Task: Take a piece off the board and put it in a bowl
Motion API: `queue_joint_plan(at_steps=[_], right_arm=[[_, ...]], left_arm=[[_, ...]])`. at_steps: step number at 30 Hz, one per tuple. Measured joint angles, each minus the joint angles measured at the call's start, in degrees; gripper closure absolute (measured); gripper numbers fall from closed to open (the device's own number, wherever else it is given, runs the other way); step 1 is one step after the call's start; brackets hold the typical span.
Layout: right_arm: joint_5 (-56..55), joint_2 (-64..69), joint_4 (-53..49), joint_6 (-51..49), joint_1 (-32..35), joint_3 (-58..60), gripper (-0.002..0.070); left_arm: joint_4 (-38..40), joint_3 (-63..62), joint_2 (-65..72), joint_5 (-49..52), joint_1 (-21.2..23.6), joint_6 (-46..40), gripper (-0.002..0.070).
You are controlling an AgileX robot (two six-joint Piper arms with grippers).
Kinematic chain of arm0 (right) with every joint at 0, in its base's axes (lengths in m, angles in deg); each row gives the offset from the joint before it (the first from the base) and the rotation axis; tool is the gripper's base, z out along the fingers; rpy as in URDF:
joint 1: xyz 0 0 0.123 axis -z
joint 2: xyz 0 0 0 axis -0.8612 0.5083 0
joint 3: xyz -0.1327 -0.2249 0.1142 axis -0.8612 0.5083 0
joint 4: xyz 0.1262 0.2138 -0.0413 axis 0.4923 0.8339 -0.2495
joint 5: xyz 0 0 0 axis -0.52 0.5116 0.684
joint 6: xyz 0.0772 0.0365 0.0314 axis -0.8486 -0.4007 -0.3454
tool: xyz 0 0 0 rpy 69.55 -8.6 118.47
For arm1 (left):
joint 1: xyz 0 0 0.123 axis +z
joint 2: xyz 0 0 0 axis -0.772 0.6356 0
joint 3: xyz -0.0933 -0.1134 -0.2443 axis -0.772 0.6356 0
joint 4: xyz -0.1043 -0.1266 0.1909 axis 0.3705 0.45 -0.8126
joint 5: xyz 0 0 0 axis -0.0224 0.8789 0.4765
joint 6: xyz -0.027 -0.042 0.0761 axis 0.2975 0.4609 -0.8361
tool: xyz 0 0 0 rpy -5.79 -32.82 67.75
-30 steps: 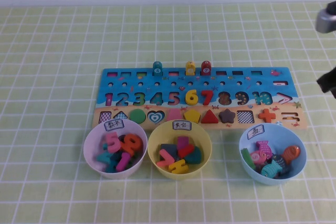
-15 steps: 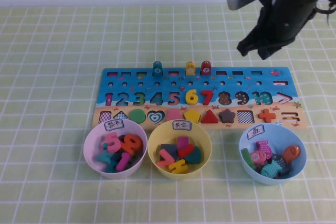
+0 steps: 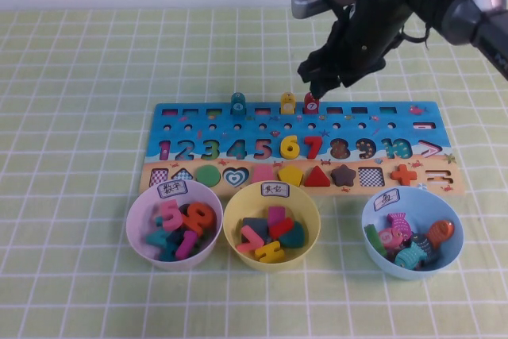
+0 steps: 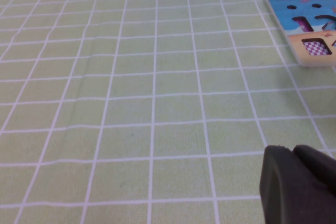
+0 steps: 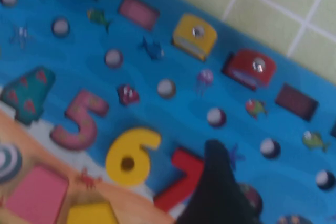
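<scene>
The blue board (image 3: 381,126) lies in the middle of the table. The red piece (image 3: 311,103) stands in the board's far row, beside a yellow peg (image 3: 287,103) and a teal peg (image 3: 238,103). My right gripper (image 3: 316,83) hangs open just above and behind the red piece, not touching it. In the right wrist view the red piece (image 5: 249,68) stands on the board (image 5: 157,30), with one dark finger (image 5: 215,182) nearer the camera. The light blue bowl (image 3: 413,271) sits at the front right and holds several fish pieces. My left gripper (image 4: 302,190) is shut and empty over bare cloth.
A lilac-pink bowl (image 3: 135,232) and a yellow bowl (image 3: 312,224), both with several pieces, stand in front of the board. The board's corner shows in the left wrist view (image 4: 310,19). A green checked cloth (image 3: 79,117) covers the table.
My right arm has swung in from the right edge, leftwards and down, and now hangs over the board's far edge at the red piece. The pieces and bowls have not moved.
</scene>
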Motion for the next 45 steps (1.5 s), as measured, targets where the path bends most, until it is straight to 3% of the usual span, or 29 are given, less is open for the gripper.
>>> queue_joint_plan(at_steps=[3, 15, 45], right_arm=[[-2.30, 1.73, 0.79, -1.20, 0.00, -0.75, 0.0248], [-10.55, 5.38, 0.78, -3.68, 0.00, -1.38, 0.0251], [-14.86, 9.51, 0.57, -5.02, 0.00, -1.61, 0.0283]], left_arm=[[0.00, 0.00, 0.00, 0.00, 0.00, 0.00, 0.0680], [0.00, 0.00, 0.00, 0.00, 0.00, 0.00, 0.0680], [0.00, 0.00, 0.00, 0.00, 0.00, 0.00, 0.0680]])
